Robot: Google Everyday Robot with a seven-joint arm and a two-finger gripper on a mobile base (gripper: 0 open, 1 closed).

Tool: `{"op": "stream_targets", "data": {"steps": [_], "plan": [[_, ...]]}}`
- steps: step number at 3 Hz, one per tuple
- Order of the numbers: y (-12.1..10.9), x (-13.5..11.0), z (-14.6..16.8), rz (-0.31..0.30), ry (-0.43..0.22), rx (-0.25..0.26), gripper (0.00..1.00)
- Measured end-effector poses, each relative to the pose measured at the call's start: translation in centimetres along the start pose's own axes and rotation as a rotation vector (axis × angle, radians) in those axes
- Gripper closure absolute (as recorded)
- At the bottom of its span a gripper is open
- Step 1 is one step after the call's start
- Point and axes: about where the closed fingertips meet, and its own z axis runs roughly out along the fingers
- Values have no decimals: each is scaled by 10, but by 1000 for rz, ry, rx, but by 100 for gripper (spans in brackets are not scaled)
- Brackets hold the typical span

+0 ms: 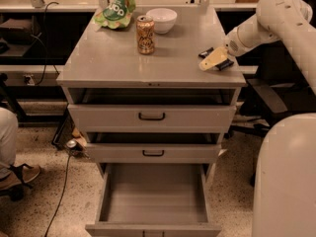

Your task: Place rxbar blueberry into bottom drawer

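Up on the right edge of the grey worktop (113, 58), the camera view shows the claw (216, 61) lowered almost to the surface, its pale tan tip pointing left and toward the front. The rxbar blueberry (206, 53) lies right at the claw: one dark end pokes out on the far-left side of the tan tip, and another dark bit shows at the near-right side, so the bar sits under or within the claw, close to the worktop's right rim. Whether the claw is clenched on the bar or merely resting over it cannot be told. The white arm (266, 23) reaches in from the upper right.

Farther back on the worktop stand a tan soda can (145, 34), upright near the middle, a white bowl (162, 19) just behind and right of it, and a green chip bag (116, 10) at the back left, all well apart from the claw.

Below, the bottom drawer (153, 194) is pulled far out, its flat grey floor showing. The top drawer (150, 116) and middle drawer (153, 153), each with a black handle, stand slightly out. A person's leg (7, 142) and shoe (19, 177) show at the left edge.
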Motion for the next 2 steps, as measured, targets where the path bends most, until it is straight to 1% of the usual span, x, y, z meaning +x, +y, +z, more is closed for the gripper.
{"op": "stream_targets", "data": {"steps": [1, 2], "plan": [[1, -1, -1, -2, -4, -3, 70], [0, -2, -1, -2, -4, -3, 93]]}}
